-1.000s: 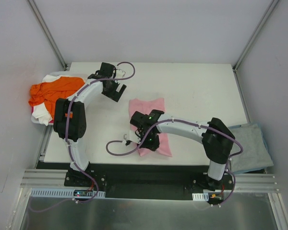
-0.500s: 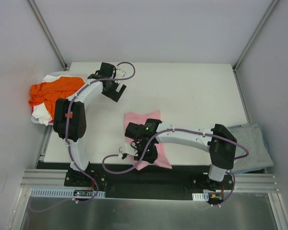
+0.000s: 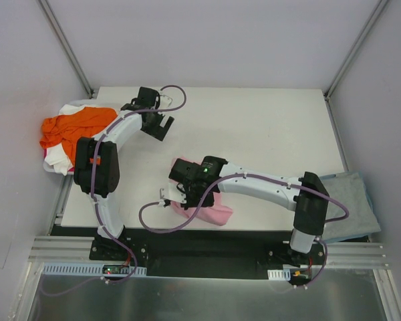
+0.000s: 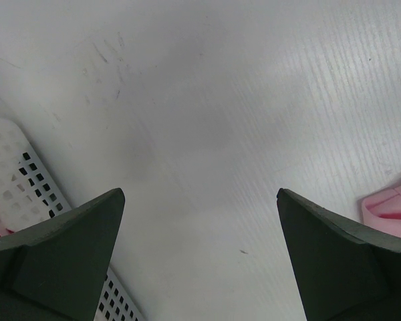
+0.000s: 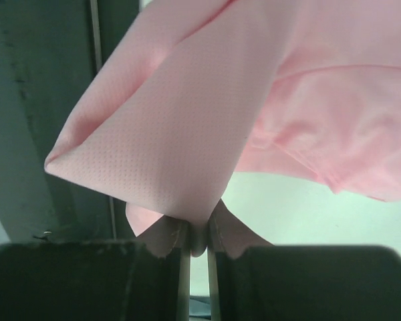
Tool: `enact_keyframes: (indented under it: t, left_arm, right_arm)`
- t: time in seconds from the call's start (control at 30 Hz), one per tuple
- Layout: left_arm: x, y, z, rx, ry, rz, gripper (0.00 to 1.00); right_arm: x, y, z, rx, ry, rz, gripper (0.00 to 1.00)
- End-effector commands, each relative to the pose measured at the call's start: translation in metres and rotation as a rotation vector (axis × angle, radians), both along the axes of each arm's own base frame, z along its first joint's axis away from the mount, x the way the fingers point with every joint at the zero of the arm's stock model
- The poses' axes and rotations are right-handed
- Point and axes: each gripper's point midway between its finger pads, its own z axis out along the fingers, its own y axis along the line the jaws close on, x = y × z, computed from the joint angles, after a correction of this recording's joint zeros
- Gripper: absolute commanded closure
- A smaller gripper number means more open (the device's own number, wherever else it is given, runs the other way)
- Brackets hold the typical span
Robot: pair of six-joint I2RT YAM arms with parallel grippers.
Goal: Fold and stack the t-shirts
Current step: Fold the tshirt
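white table [image 3: 267,127], pale walls [image 3: 220,40], aluminium rail [image 3: 60,249] in front

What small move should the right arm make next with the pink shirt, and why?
Probably carry the pinched edge over the rest of the pink shirt and lower it: the right gripper is shut on a raised fold, not yet laid flat.

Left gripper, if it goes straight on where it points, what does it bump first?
Probably the bare white table. Nothing lies between the left gripper's open fingers; the pink t-shirt sits off to one side.
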Motion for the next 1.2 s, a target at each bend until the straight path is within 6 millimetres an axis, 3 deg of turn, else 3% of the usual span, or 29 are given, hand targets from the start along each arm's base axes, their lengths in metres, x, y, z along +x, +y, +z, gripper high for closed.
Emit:
enact_keyframes:
  t: [0.0, 0.33, 0.53, 1.17]
  left_arm:
    - [0.006, 0.008, 0.025, 0.003, -0.072, 0.031, 0.01]
    - [0.005, 0.014, 0.021, 0.033, -0.070, 0.043, 0.00]
    - [0.008, 0.017, 0.022, 0.048, -0.078, 0.050, 0.01]
    - [0.013, 0.016, 0.019, 0.047, -0.078, 0.044, 0.01]
  right_arm:
    - [0.047, 0.010, 0.016, 0.015, -0.176, -0.036, 0.96]
    - [0.095, 0.019, 0.027, -0.016, -0.309, -0.020, 0.96]
    - [0.105, 0.019, 0.042, -0.012, -0.349, -0.022, 0.96]
    - [0.048, 0.025, 0.083, 0.034, -0.320, 0.064, 0.95]
